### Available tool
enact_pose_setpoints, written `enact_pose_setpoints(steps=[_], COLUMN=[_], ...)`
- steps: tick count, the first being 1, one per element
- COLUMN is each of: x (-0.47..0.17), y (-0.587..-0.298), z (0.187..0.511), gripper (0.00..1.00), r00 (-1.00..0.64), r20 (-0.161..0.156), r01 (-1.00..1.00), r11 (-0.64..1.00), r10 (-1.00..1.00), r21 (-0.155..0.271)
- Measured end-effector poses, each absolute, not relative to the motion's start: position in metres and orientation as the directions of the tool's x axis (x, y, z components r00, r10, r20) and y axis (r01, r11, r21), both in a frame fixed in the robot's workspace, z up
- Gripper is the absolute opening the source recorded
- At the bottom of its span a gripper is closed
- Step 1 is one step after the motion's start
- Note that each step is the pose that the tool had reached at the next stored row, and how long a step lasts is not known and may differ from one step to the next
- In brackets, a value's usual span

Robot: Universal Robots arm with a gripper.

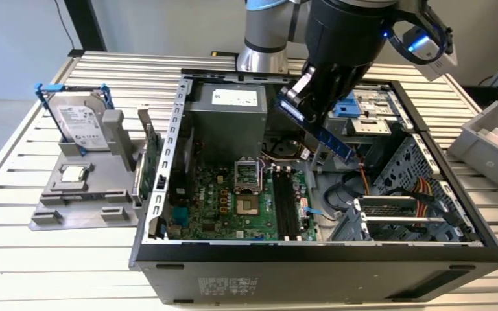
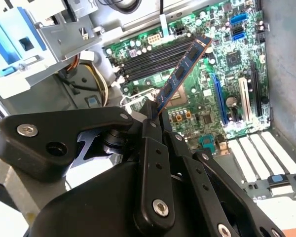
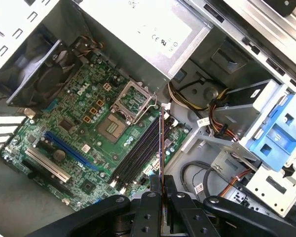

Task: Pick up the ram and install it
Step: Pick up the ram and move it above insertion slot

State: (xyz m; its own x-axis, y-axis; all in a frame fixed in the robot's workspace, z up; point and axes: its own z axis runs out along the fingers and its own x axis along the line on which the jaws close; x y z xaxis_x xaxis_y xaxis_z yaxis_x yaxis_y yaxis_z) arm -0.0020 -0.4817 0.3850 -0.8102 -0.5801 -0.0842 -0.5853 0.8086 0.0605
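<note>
Ram [image 1: 331,139] hangs in the air inside the open computer case [image 1: 318,254], pinched near its middle by the clenched gripper [image 1: 305,107]. It is over the motherboard [image 1: 231,207], near the case's middle. It is tilted, its lower end pointing off to one side of the long black slots [image 1: 285,208] without touching them. In the first wrist view the ram [image 3: 161,148] shows edge-on and runs at an angle to the slots [image 3: 138,153]. The middle grip seems chosen to leave the contact edge free for seating.
</note>
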Motion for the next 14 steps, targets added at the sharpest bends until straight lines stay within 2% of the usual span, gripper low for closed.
enact_pose_setpoints(steps=[14], x=[-0.002], y=[-0.4816], z=[0.385], gripper=[0.0], r00=[-0.877], r20=[-0.084], r01=[-0.479], r11=[0.876], r10=[-0.473], r21=[0.06])
